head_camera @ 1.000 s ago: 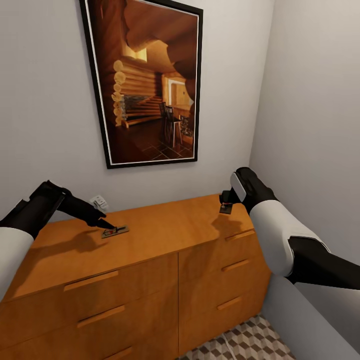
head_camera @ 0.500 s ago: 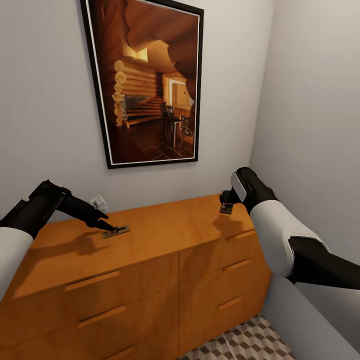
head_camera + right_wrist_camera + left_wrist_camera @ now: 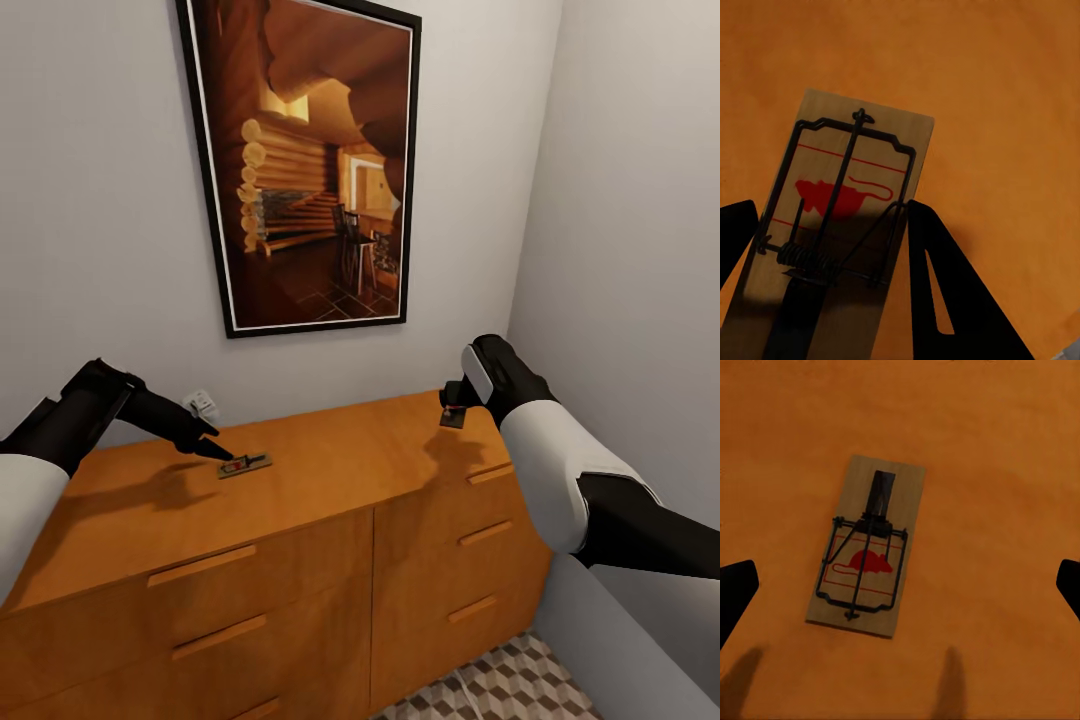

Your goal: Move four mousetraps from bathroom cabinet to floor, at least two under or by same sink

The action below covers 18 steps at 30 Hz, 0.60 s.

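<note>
Risk 1: my left tool (image 3: 212,449) hangs over a mousetrap (image 3: 245,464) lying flat on top of the cabinet (image 3: 330,470), jaws spread wide, tips showing at both edges of the left wrist view w/ the trap (image 3: 867,555) between them but nothing touching. The trap lies at a slight angle to the jaw line, so closing as-is could skew or push the board rather than pinch it. Board is thin and flat on the wood; fingers may ride over it or scrape the top.

Risk 2: my right tool (image 3: 452,413) has a 2nd mousetrap (image 3: 832,232) clamped between its fingers (image 3: 945,292), held clear of the cabinet near its right back corner. Grip looks to be on the board's edges near the spring end; a jolt could let it slip or pivot. Wall is close on that side, so swing room is tight.

Only 2 traps visible; the other 2 not located here.

Containers: cabinet drawers (image 3: 200,565) all appear shut, contents can't be judged. Patterned bathroom floor (image 3: 500,690) visible at the cabinet foot, no traps on the part seen.
</note>
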### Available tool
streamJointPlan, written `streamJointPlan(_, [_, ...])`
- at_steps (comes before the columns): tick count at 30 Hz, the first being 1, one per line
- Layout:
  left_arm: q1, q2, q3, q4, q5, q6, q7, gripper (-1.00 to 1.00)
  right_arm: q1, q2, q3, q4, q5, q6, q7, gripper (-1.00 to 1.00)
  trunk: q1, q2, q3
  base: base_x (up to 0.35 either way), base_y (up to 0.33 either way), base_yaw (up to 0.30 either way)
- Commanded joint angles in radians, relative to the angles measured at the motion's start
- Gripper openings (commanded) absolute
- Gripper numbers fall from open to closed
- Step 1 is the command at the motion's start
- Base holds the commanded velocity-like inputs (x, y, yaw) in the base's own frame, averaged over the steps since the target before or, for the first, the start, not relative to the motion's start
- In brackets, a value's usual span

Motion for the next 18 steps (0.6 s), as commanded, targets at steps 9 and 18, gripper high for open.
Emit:
streamJointPlan(9, [-0.001,-0.014,-0.003,-0.003,-0.006,0.011,-0.001,1.00,0.000,0.001,-0.007,-0.001,0.000,0.003,-0.003,-1.00,0.000,-0.001,-0.001,0.000,0.002,0.000])
streamJointPlan(18, [-0.001,-0.083,-0.003,-0.004,-0.015,0.012,0.075,1.00,-0.001,0.001,-0.007,-0.001,0.000,0.003,-0.003,-1.00,0.000,-0.001,-0.001,0.000,0.000,0.000])
